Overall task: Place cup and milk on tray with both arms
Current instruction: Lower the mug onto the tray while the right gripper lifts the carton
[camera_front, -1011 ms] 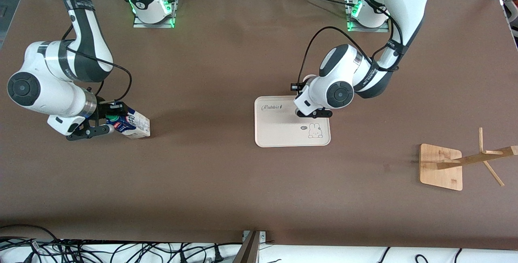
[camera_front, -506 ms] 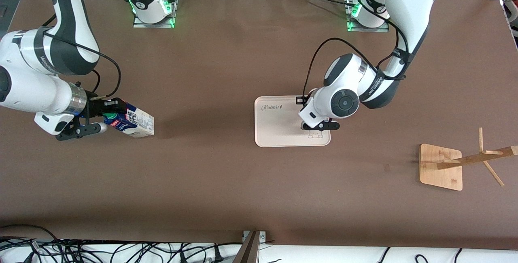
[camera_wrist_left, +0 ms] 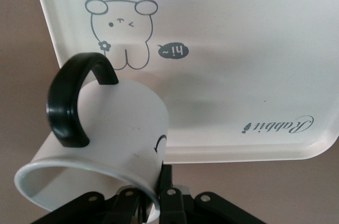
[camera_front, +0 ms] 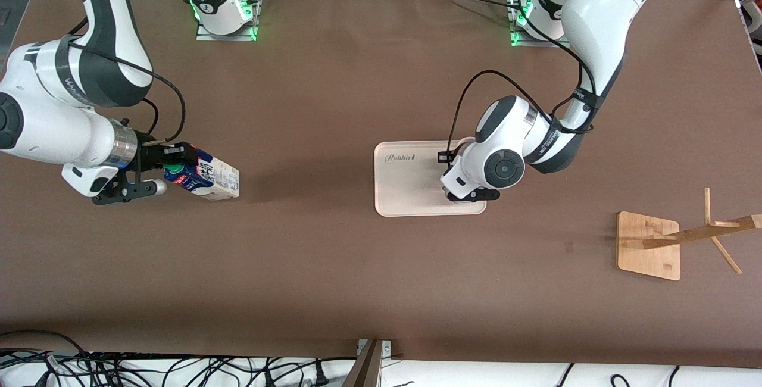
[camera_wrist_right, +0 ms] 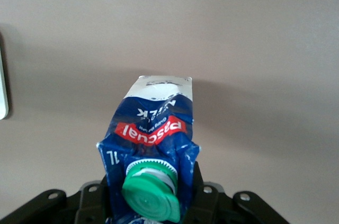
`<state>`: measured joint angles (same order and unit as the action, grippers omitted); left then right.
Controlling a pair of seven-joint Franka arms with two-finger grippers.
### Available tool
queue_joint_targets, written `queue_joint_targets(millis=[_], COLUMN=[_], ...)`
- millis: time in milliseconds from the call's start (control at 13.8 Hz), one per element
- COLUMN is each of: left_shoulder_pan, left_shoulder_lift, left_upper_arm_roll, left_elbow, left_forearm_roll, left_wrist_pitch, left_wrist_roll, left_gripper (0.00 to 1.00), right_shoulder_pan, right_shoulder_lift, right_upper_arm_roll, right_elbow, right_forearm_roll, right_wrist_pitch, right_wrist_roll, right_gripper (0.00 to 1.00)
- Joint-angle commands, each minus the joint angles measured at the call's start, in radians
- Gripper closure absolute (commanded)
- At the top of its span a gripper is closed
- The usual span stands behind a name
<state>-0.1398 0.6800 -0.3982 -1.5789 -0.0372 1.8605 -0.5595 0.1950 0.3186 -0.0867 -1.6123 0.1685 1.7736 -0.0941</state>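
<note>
My left gripper [camera_front: 470, 195] is over the corner of the cream-white tray [camera_front: 405, 184] that is farthest from the front camera, on the left arm's side. It is shut on the rim of the white cup [camera_wrist_left: 122, 123]. The cup hangs tilted, black handle up, over the tray [camera_wrist_left: 238, 75] beside the rabbit drawing. The front view hides the cup under my wrist. My right gripper [camera_front: 174, 167] is shut on the dark blue top of the milk [camera_front: 205, 178], toward the right arm's end of the table. In the right wrist view the carton [camera_wrist_right: 153, 123] hangs tilted over bare table, its green cap between my fingers.
A wooden rack [camera_front: 649, 245] with a leaning pole stands toward the left arm's end, nearer the front camera than the tray. Brown table lies between milk and tray. Cables run along the table edge closest to the front camera.
My left gripper carried the cup from the tray's edge farthest from the front camera to over its far corner on the left arm's side. My right gripper lifted the milk and shifted it a little toward the tray.
</note>
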Motion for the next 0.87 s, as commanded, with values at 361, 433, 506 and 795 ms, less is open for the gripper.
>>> queue_joint_targets(millis=[361,433,506,795], left_shoulder_pan=[-0.009,-0.012,-0.014,0.000], left_shoulder_lift=[0.033,0.032,0.030,0.021], left_upper_arm_roll=[0.002,0.002,0.002,-0.001], left_elbow=[0.034,0.031,0.033,0.037], left_forearm_roll=[0.052,0.056,0.056,0.054], left_wrist_pitch=[-0.032,-0.034,-0.040,-0.047], left_wrist_roll=[-0.082,-0.085,-0.085,-0.086], left_gripper=[0.33,0.00,0.00,0.00], right_shoulder_pan=[0.058,0.063,0.064,0.073], right_shoulder_lift=[0.003,0.005,0.005,0.007], right_upper_arm_roll=[0.002,0.002,0.002,0.002], right_elbow=[0.028,0.028,0.029,0.029], right_forearm_roll=[0.014,0.014,0.014,0.014], right_wrist_pitch=[-0.025,-0.025,-0.025,-0.023], right_wrist_roll=[0.123,0.125,0.128,0.142], right_gripper=[0.46,0.46,0.46,0.46])
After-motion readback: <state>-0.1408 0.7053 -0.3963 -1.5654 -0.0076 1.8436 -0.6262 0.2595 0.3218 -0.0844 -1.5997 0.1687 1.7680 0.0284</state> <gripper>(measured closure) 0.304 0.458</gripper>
